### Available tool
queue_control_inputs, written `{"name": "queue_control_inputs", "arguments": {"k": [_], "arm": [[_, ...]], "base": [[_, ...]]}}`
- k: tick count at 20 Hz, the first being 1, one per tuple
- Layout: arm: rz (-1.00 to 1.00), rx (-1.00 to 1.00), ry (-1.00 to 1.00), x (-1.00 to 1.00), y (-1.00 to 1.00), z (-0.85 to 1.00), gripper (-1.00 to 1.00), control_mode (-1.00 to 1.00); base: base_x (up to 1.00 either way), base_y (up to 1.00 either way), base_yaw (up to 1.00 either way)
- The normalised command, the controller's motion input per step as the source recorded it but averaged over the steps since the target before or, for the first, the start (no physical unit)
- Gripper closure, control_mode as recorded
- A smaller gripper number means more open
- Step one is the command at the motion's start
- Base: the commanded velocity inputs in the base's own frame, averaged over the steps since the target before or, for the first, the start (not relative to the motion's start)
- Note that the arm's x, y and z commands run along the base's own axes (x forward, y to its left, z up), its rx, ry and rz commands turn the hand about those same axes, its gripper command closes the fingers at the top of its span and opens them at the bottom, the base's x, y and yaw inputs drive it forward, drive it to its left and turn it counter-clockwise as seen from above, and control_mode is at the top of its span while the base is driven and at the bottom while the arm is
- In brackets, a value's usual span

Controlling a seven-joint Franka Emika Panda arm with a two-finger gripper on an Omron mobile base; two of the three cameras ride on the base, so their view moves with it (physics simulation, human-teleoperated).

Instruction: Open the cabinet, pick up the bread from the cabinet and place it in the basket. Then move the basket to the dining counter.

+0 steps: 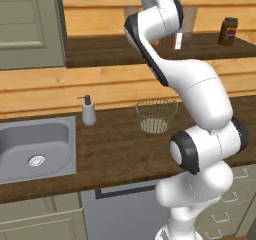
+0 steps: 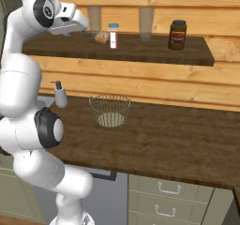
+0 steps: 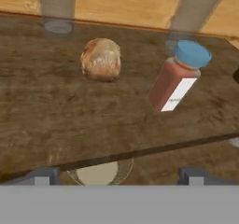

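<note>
Bread: small roundish tan-brown bun [image 3: 101, 59] on the dark brown wood shelf [image 3: 56, 120] of the open wall cabinet, toward the back, resting free with nothing touching it.
Handling: probably light and soft, with a crust that gives under pressure; likely dents if squeezed hard, unlikely to slip. Best taken across the widest part of its rounded sides, low enough that it cannot pop upward out of the grip.
Gripper: two small dark finger tips spread wide, nothing between them [image 3: 119, 176]; short of the shelf's front edge, aimed in over the shelf.
Bread against gripper: ahead of the tips and a little off to one side in the hand view, well apart, with bare shelf between. Judged to need a forward reach and a slight sideways correction before closing.
Neighbour: red-brown white-labelled shaker with a blue cap [image 3: 176, 78] just beside the bun, tilted in the hand view; near enough to be knocked by the outer finger on the way in.
Further along the shelf: dark jar with a dark lid [image 2: 177, 34], well apart from the bun.
Basket: bowl-shaped tan-grey wire mesh basket [image 2: 110, 109] on the dark wood bench [image 2: 178, 144] below the shelf, holding nothing.
Other items: white soap dispenser [image 1: 88, 111] next to the steel sink [image 1: 32, 149].
Step in hand: approach to the bun, grasp not yet made.
</note>
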Motion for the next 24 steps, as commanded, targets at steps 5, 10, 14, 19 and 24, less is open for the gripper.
{"name": "queue_control_inputs", "arguments": {"k": [5,10,14,19,24], "arm": [[0.0,0.0,0.0,0.8,-0.07,0.0,-1.0,-1.0],[0.0,0.0,0.0,0.6,-0.13,0.0,-1.0,-1.0],[0.0,0.0,0.03,0.51,-0.16,0.0,-1.0,-1.0],[0.0,0.02,0.04,0.54,-0.02,-0.07,-1.0,-1.0],[0.0,0.0,0.0,0.52,0.0,0.0,-1.0,-1.0]], "base": [[0.0,0.0,0.0],[0.0,0.0,0.0],[0.0,0.0,0.0],[0.0,0.0,0.0],[0.0,0.0,0.0]]}}
